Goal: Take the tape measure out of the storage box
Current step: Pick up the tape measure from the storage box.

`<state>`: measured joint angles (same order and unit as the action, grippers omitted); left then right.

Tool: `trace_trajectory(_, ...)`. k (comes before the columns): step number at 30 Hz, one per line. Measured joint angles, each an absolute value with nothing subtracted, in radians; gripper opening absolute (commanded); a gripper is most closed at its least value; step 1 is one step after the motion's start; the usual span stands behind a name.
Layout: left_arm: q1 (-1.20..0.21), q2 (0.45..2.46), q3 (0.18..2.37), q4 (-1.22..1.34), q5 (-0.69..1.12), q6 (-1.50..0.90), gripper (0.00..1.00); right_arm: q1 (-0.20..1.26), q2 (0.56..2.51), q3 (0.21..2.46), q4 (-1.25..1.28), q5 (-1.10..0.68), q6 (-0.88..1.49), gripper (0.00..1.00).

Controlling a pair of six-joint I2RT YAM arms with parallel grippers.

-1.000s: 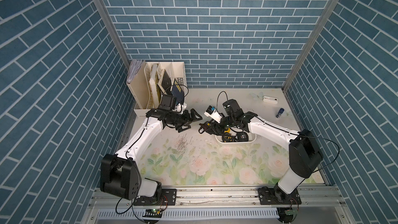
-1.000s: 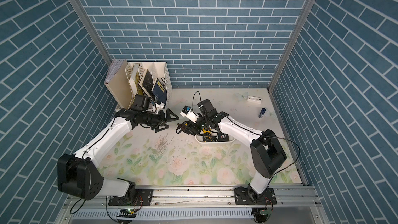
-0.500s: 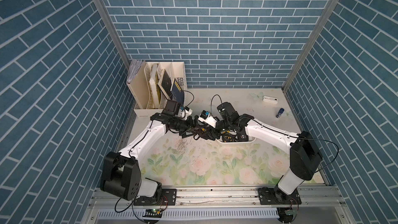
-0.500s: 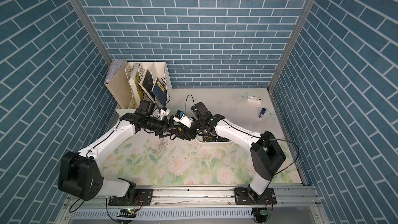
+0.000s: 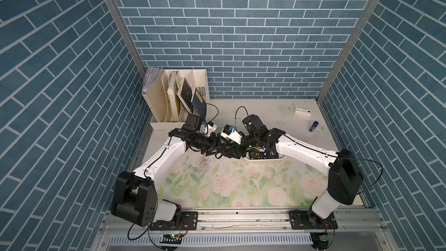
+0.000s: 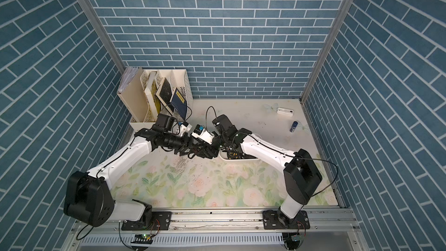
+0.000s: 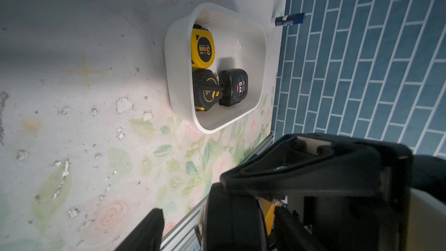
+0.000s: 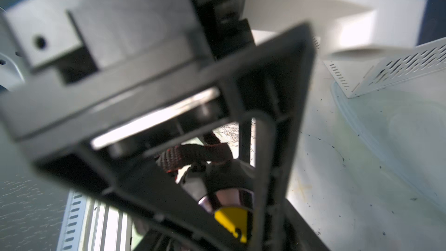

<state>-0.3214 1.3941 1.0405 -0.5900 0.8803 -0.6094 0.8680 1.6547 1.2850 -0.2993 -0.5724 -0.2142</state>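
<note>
White shells and chunky black joints on left arm (image 5: 166, 155) and right arm (image 5: 304, 152), thin black cables looping; left gripper (image 5: 218, 151) and right gripper (image 5: 233, 152) all black.

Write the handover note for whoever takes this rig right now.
Right tool: shut on a tape measure, held clear of the storage box, over the mat.
Left tool: open around that same tape measure; one finger is visibly clear of it.
Box: three others lie inside, a yellow one, a black-and-yellow one and a black one.
Done: one tape measure is out.
Left: probably complete the handoff to the left tool, then set it on the mat.
</note>
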Motion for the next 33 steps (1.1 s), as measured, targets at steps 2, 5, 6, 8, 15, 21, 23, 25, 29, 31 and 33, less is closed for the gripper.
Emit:
trace_trajectory(2, -0.322, 1.394, 1.040, -0.590, 0.881, -0.607, 0.53, 0.869, 1.655, 1.285, -0.305, -0.573, -0.214, 0.00)
trace_trajectory(5, -0.326, 1.393, 1.040, -0.590, 0.884, -0.601, 0.52, 0.871, 1.655, 1.285, -0.317, -0.573, -0.214, 0.00)
trace_trajectory(6, -0.326, 1.393, 1.040, -0.591, 0.884, -0.598, 0.52, 0.871, 1.655, 1.285, -0.318, -0.573, -0.214, 0.00)
trace_trajectory(8, -0.328, 1.393, 1.040, -0.595, 0.884, -0.594, 0.55, 0.871, 1.655, 1.285, -0.319, -0.573, -0.214, 0.00)
trace_trajectory(15, -0.358, 1.393, 1.031, -0.614, 0.884, -0.578, 0.65, 0.873, 1.655, 1.285, -0.319, -0.573, -0.214, 0.00)
trace_trajectory(21, -0.369, 1.393, 1.019, -0.619, 0.897, -0.563, 0.47, 0.877, 1.655, 1.285, -0.330, -0.569, -0.214, 0.00)
trace_trajectory(23, -0.370, 1.393, 1.021, -0.625, 0.897, -0.582, 0.34, 0.881, 1.655, 1.285, -0.331, -0.553, -0.215, 0.00)
trace_trajectory(25, -0.370, 1.394, 1.024, -0.633, 0.889, -0.610, 0.11, 0.887, 1.655, 1.285, -0.328, -0.530, -0.219, 0.00)
trace_trajectory(29, -0.371, 1.394, 1.024, -0.635, 0.876, -0.609, 0.00, 0.889, 1.655, 1.285, -0.330, -0.526, -0.218, 0.00)
trace_trajectory(31, -0.372, 1.394, 1.024, -0.635, 0.874, -0.609, 0.00, 0.890, 1.655, 1.285, -0.330, -0.522, -0.218, 0.00)
trace_trajectory(33, -0.372, 1.394, 1.024, -0.632, 0.871, -0.609, 0.00, 0.890, 1.655, 1.285, -0.330, -0.518, -0.218, 0.05)
